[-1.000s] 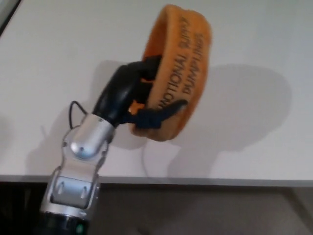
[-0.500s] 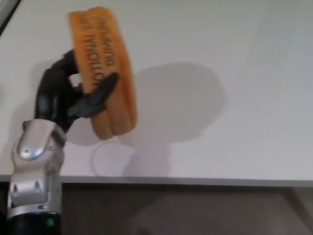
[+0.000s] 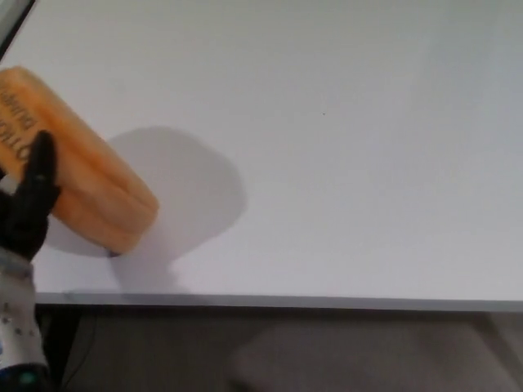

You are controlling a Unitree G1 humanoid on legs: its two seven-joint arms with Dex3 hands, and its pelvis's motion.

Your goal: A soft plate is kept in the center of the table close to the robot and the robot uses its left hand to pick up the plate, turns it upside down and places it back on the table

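The soft orange plate point(image 3: 90, 184) is at the far left of the head view, held edge-on and tilted above the white table point(image 3: 327, 147). Black lettering shows on its upper left part. My left hand point(image 3: 29, 204) is shut on the plate, with a black finger lying across its near face; most of the hand is cut off by the picture's left edge. The plate throws a round shadow on the table just to its right. My right hand does not show.
The table's front edge point(image 3: 286, 300) runs across the bottom of the view, with dark floor below it. A dark strip marks the table's far left corner point(image 3: 12, 20).
My left hand has swung the plate from the table's middle to the far left and lower, turning it further over. The shadow followed it left.
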